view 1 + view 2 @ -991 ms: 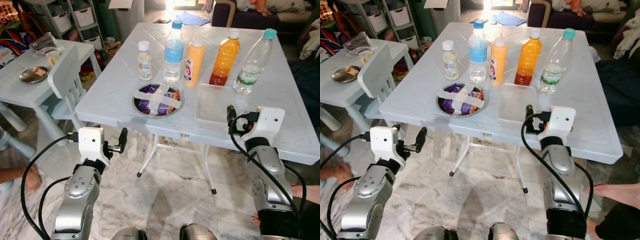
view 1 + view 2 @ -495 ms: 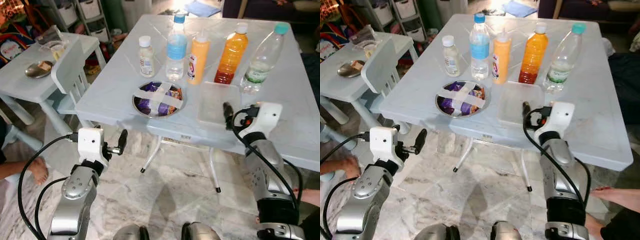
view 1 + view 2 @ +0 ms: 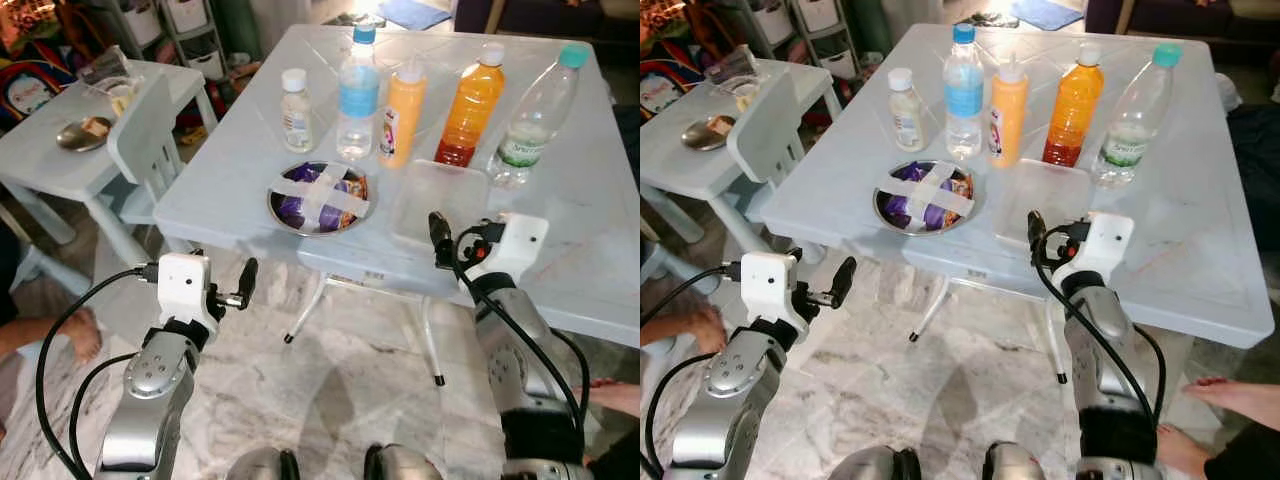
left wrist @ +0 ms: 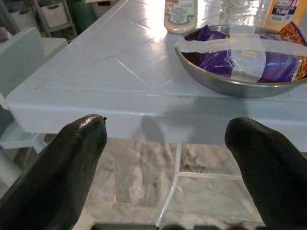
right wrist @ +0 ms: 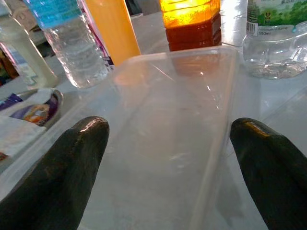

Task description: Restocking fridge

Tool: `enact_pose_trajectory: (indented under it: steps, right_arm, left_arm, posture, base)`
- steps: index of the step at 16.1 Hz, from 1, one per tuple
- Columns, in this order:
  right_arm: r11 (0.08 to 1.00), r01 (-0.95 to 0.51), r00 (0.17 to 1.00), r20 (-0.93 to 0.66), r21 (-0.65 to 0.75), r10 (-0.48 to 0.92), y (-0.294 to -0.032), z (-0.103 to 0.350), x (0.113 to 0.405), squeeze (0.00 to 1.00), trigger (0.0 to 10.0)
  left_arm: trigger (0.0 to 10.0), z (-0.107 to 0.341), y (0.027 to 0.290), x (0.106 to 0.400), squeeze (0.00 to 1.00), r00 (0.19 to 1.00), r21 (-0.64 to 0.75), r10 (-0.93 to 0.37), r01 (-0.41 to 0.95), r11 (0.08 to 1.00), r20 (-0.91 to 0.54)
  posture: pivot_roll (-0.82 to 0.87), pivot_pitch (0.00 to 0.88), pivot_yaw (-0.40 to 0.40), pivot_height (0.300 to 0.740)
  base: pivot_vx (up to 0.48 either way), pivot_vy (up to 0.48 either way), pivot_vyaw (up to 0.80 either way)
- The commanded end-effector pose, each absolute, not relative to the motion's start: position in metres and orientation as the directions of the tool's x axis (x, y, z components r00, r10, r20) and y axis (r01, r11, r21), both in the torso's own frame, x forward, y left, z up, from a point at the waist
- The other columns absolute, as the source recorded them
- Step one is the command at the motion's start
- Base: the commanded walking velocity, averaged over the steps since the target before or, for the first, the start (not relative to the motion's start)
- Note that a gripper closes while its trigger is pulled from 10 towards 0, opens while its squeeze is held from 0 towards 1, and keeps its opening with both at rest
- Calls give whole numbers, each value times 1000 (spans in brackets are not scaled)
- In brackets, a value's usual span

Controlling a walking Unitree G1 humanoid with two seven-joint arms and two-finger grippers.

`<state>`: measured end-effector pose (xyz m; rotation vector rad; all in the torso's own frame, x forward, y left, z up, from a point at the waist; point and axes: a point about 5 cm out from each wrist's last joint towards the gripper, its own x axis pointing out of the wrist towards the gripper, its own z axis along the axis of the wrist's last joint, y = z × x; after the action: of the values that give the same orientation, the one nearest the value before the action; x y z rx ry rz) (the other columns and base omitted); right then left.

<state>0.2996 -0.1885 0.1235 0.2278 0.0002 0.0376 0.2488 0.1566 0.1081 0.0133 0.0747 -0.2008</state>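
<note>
Nearest, the left gripper (image 3: 243, 283) is hovering below the counter's (image 3: 250, 150) near edge with its fingers spread wide and nothing between them. The right gripper (image 5: 168, 167) is reaching over the near rim of a clear plastic tray (image 3: 440, 203), fingers wide apart on either side and gripping nothing. Left of the tray, a metal bowl (image 3: 320, 197) of purple snack packets is sitting under crossed strips of tape. Beyond these, five bottles are standing in a row: a small white-capped bottle (image 3: 295, 110), a blue-labelled water bottle (image 3: 357, 92), a yellow squeeze bottle (image 3: 402, 112), an orange juice bottle (image 3: 472, 105) and a clear teal-capped bottle (image 3: 532, 118).
</note>
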Motion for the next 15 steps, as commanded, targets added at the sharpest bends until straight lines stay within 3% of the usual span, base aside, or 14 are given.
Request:
enact_pose_trajectory:
  steps: [1,6,7,8,9,15]
  right_arm:
    - [970,-51,999,19,238,48,-184,129,298,0,10000]
    - [959,-27,999,-24,283,35,-179,124,286,0,10000]
    - [947,-8,999,-41,321,22,-180,122,286,0,7765]
    - [940,-3,999,-42,340,19,-182,122,288,0,1137]
    - [934,-5,999,-46,358,23,-182,122,290,0,0]
    - [885,53,995,-95,463,-10,-187,118,293,0,0]
  left_arm:
    - [10000,110,158,248,0,977,25,-200,202,979,-76]
    - [10000,109,154,248,0,975,17,-207,209,978,-78]
    - [10000,108,154,248,0,975,18,-209,211,977,-79]
    - [10000,108,154,248,0,975,20,-208,210,978,-79]
    - [10000,108,155,248,0,975,21,-207,210,978,-79]
    - [10000,108,153,247,0,974,22,-212,214,977,-81]
  posture:
    - [-43,105,92,740]
    - [-51,108,86,740]
    - [-51,110,86,740]
    - [-51,110,86,740]
    - [-51,110,86,740]
    - [-46,116,87,740]
  base:
    - [0,0,0]
    - [0,0,0]
    - [0,0,0]
    - [0,0,0]
    - [0,0,0]
    - [0,0,0]
